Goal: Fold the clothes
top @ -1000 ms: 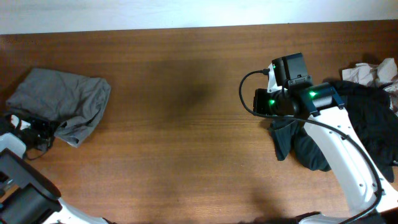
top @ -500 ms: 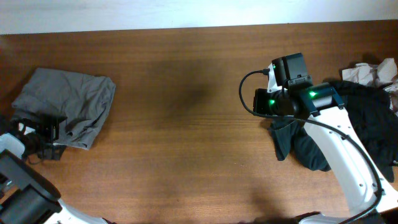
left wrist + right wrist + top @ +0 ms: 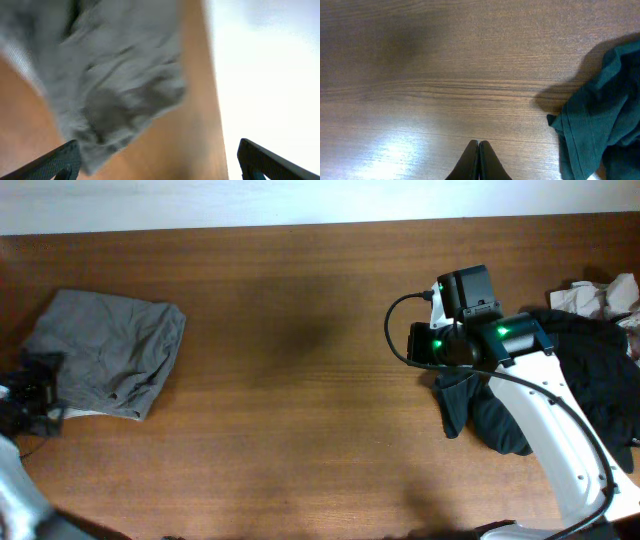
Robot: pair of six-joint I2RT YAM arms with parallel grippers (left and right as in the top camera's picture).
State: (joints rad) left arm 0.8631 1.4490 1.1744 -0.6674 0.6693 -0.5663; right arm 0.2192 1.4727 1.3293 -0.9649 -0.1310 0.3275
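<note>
- While the grey-olive shorts lie bundled at the far left of the tabletop, the overhead view shows the left pincer just beside their near edge. It is blurred, and whether it touches the cloth cannot be told from above. The spot looks like a set-down place at the side, with the bundle compact and its edges roughly squared.
- At the opposite end, in the same view, the right arm reaches across a heap of black garments, well apart from the shorts. A teal cloth spills out beneath the arm, and a pale cloth sits crumpled in the far corner.
- From the left wrist, the jaws stand spread wide, with the dark fingertips at the bottom corners and nothing between them. The shorts fill the upper left, rumpled and soft-focused, resting on the wood above the fingers. That wide, empty spread suggests a hand that is done with the bundle, not one gripping it.
- From the right wrist, the right pincer is closed tight, finger against finger, and empty. It points at bare wood, with the teal cloth near its right but untouched. It is likely parked there, out of the other arm's way.
</note>
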